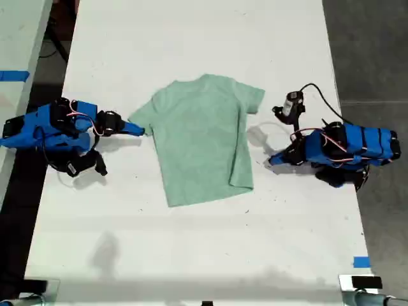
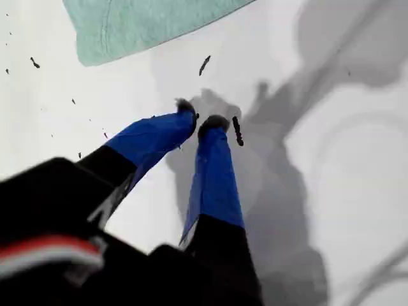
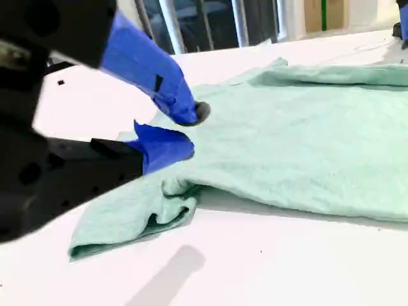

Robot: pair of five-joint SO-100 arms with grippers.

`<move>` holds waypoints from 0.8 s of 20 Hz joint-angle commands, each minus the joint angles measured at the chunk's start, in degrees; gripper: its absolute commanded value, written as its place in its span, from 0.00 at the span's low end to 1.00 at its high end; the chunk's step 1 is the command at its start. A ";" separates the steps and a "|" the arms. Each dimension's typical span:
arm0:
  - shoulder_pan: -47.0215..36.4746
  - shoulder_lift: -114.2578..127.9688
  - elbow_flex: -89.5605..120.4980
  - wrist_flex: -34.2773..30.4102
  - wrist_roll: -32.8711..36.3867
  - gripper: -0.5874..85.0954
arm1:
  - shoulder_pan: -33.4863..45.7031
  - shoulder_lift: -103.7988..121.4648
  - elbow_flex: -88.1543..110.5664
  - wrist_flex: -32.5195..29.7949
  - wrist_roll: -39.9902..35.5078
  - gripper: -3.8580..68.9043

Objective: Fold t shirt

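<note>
Starting at the jaws: my second gripper is shut, both tips over the near sleeve of the t shirt. Upper tip is above the cloth, lower one at the sleeve root; can't tell if any fabric is actually between them. Main risk: if it has closed on cloth it may have pinched only the top layer, or a bunched wad, since the sleeve is already crumpled and doubled under at its edge. Lifting that gives a skewed fold, or drags the whole shirt across the table since nothing pins the other side. My first gripper has its tips nearly together w/ nothing between them, parked on bare table, and the shirt corner is near but clear of it. So no counter-hold, and if it sweeps in low it could snag the hem and ruck it up. In the exterior view the second gripper comes in from the frame's left and reaches over the left sleeve. The first gripper is at mid-right, just off the shirt's lower-right edge. The shirt lies flat at frame center, collar toward the top of the frame and hem toward the bottom. Long axis runs top-to-bottom, tilted slightly so the hem end sits a bit right. The right edge looks like a doubled strip, not sure.
</note>
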 commanded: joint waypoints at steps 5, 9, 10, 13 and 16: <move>-0.70 0.35 2.29 0.26 6.33 0.05 | 4.75 0.62 2.55 -1.41 -1.23 0.11; 1.49 0.26 2.29 0.26 -9.49 0.09 | 16.79 0.62 2.55 -1.41 -0.97 0.11; 3.96 0.44 2.29 0.18 -11.60 0.09 | 17.84 0.62 2.55 -1.41 -0.97 0.11; 5.54 0.44 2.29 0.18 -16.17 0.10 | 18.02 0.62 2.55 -1.41 -0.97 0.11; 0.09 0.62 2.29 0.09 -20.57 0.19 | 18.72 0.62 2.64 -2.64 0.70 0.10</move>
